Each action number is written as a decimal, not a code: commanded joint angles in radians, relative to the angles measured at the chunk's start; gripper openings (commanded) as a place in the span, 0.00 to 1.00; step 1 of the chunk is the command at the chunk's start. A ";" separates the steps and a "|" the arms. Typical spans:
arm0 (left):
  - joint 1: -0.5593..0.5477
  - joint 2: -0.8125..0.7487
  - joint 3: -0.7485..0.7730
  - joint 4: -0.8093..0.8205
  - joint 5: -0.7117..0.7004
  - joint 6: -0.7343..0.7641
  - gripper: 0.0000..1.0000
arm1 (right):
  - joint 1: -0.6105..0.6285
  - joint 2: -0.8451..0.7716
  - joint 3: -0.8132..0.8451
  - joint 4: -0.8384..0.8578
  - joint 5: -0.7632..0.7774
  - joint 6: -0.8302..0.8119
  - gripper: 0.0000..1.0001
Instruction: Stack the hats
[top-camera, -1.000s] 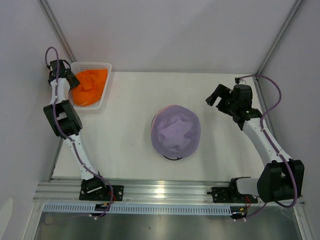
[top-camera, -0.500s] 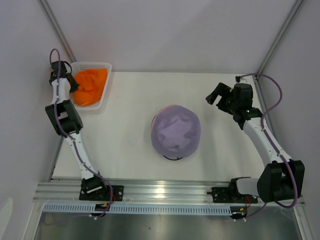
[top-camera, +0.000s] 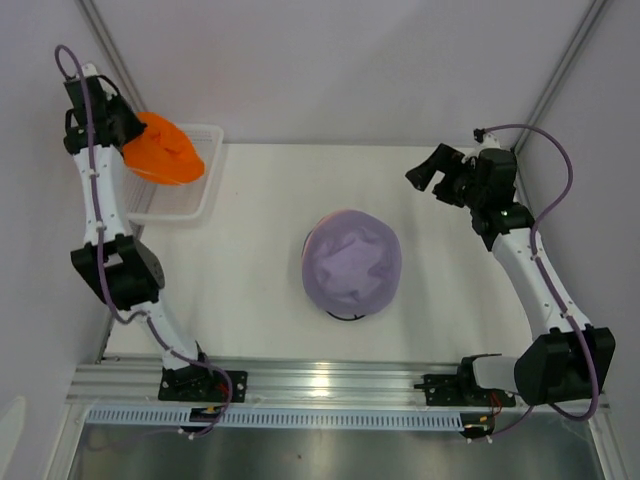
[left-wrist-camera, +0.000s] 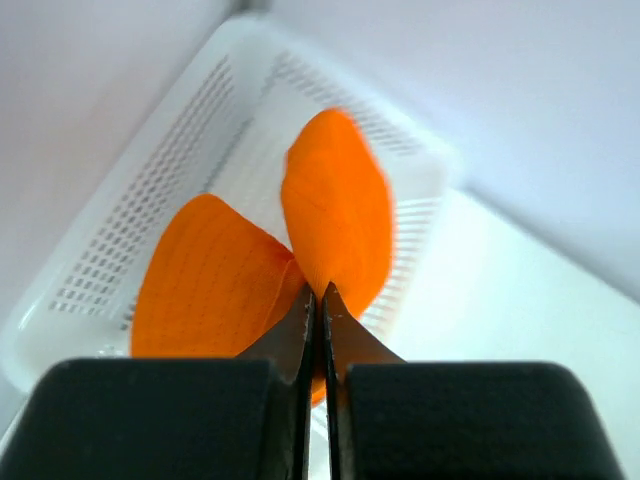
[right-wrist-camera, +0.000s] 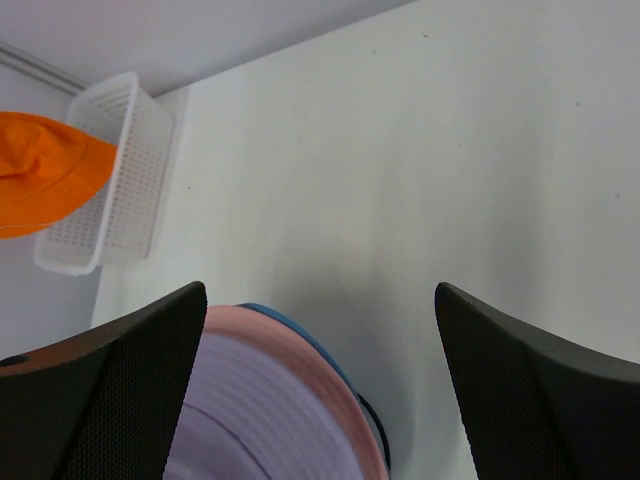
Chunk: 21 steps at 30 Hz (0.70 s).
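Observation:
My left gripper (top-camera: 128, 143) is shut on a fold of the orange hat (top-camera: 166, 152), which hangs above the white mesh basket (top-camera: 192, 204). In the left wrist view the jaws (left-wrist-camera: 322, 292) pinch the orange hat (left-wrist-camera: 337, 215) at its edge, and the cloth droops over the basket (left-wrist-camera: 150, 200). A lavender hat (top-camera: 352, 262) lies mid-table on top of a pile. The right wrist view shows the lavender hat (right-wrist-camera: 255, 410) with a pink hat's rim (right-wrist-camera: 303, 357) and a blue hat's rim (right-wrist-camera: 290, 323) beneath it. My right gripper (top-camera: 427, 166) hovers open, up and to the right of the pile, with nothing between its fingers (right-wrist-camera: 318, 300).
A thin black wire stand (top-camera: 345, 316) peeks out under the pile's near edge. The basket stands in the back left corner against the walls. The right wrist view catches the orange hat (right-wrist-camera: 40, 180) and the basket (right-wrist-camera: 110, 190) at far left.
My left gripper has shut on the orange hat and lifted it up out of the basket. The right gripper has shifted slightly back and stays open.

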 joint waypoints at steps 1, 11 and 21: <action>-0.060 -0.242 -0.042 0.036 0.110 -0.078 0.01 | -0.005 -0.058 0.040 0.055 -0.064 -0.029 1.00; -0.338 -0.529 0.001 -0.128 0.322 -0.218 0.01 | -0.003 -0.232 0.010 0.043 -0.146 0.020 1.00; -0.715 -0.742 -0.287 -0.030 0.412 -0.327 0.01 | 0.009 -0.344 -0.035 0.106 -0.230 0.152 1.00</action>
